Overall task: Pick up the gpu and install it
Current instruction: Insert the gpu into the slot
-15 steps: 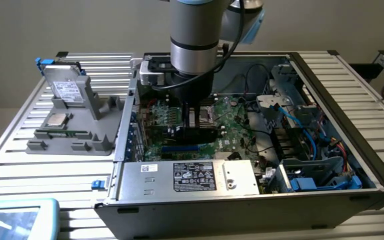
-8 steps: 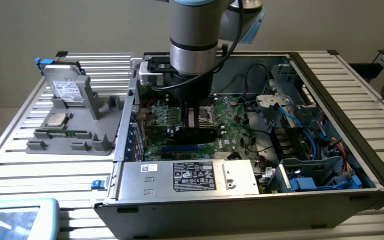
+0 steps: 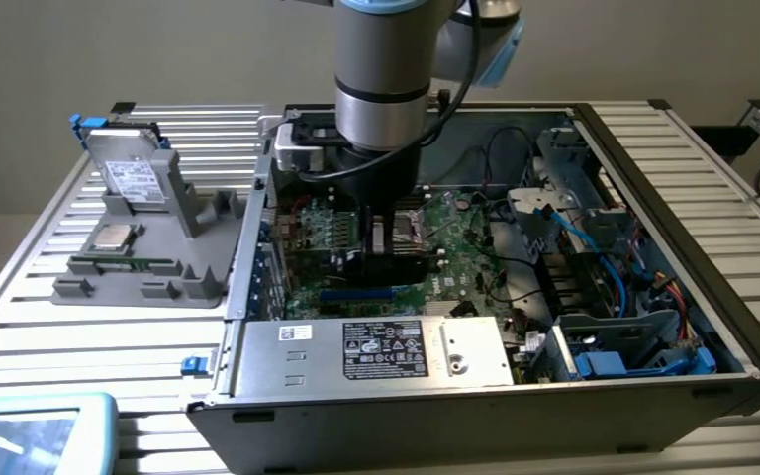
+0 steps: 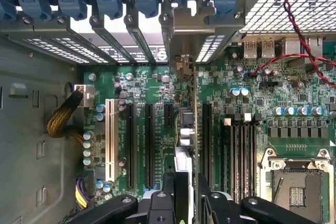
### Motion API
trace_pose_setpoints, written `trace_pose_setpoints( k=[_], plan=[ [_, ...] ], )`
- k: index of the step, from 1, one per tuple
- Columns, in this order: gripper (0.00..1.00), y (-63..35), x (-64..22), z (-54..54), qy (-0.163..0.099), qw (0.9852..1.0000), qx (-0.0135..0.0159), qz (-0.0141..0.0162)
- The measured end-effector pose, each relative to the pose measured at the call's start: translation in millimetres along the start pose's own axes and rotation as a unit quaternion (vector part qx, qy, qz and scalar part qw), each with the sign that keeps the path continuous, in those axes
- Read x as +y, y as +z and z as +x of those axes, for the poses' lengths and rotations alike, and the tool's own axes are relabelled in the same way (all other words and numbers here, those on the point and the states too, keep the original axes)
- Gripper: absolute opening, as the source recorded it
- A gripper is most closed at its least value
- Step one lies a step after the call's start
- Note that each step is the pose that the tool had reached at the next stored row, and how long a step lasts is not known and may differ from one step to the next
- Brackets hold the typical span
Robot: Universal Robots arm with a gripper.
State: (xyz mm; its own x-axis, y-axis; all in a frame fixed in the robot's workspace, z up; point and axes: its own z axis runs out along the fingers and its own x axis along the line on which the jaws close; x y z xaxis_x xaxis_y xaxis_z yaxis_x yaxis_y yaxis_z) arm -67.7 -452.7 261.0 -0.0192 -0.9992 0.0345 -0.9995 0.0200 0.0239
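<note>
claw (image 4: 187,195): you had it clamped on the gpu (image 4: 189,129)
gpu: stood edge-on between the claw's fingers, above the motherboard (image 4: 140,85)

The gpu (image 4: 182,156) stands upright on its long edge, seen edge-on as a thin card; its silver end bracket points toward the case's rear wall. It sits low over the motherboard (image 4: 142,82), clamped in the hand (image 4: 186,183).

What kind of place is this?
Probably a robotics lab bench for computer assembly: an open computer case lies on a slatted metal table, a robot arm reaches into it, with a grey parts holder alongside.
</note>
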Motion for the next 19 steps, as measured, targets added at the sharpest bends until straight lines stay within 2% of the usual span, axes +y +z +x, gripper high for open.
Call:
trace_pose_setpoints(
  k=[19],
  plan=[
    [0.27, 5.3, 3.9, -0.1, 0.000, 1.0000, 0.0000, -0.0014]
  ],
)
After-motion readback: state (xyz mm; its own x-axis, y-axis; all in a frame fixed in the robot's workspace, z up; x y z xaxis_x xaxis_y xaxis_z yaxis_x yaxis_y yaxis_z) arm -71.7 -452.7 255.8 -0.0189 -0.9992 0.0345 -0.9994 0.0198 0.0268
